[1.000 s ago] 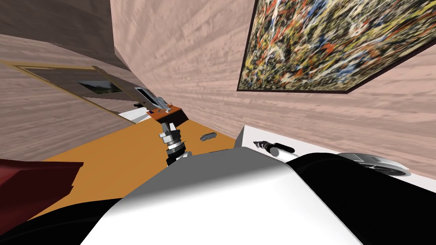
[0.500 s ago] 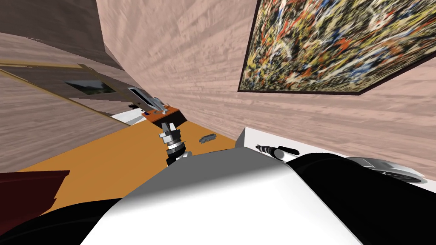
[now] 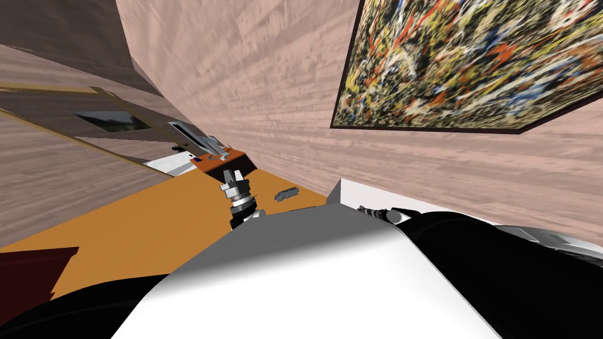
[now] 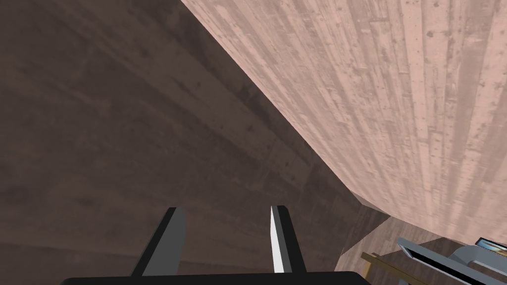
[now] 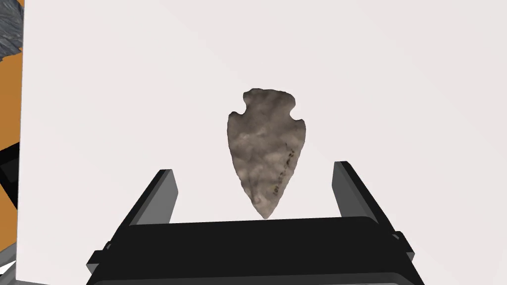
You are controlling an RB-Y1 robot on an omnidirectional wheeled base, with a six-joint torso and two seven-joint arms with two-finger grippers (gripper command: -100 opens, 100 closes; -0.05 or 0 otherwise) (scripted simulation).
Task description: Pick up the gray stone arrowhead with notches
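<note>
The room reads as one in a home, most likely a living space. Its walls are clad in pale pinkish wooden planks, and a large abstract painting of splattered yellow, red, blue and white hangs there in a thin dark frame. The floor is a warm orange. A plain white bench stands against the painted wall, and farther along it sits a small brown table carrying a few small household things. A gold-edged frame with a greenish view, whether window or picture, is set in the side wall. A dark red piece of furniture stands nearby.
</note>
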